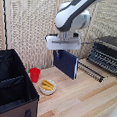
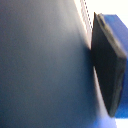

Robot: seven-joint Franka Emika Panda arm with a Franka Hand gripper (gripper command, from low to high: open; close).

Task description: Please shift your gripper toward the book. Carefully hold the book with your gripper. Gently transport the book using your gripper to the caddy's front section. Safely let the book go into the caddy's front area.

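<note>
The gripper [image 1: 59, 51] is pinching the book [image 1: 65, 63] and holding it clear above the counter [image 1: 81, 101], leaving transport to and release into the caddy [image 1: 10, 83].

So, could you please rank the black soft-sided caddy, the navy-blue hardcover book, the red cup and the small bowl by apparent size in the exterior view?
1. Black soft-sided caddy, though nearest the camera
2. Navy-blue hardcover book
3. Small bowl
4. Red cup

book [image 1: 66, 63] navy | caddy [image 1: 12, 86] black | cup [image 1: 35, 74] red | table [image 1: 86, 104] pale wood
</note>
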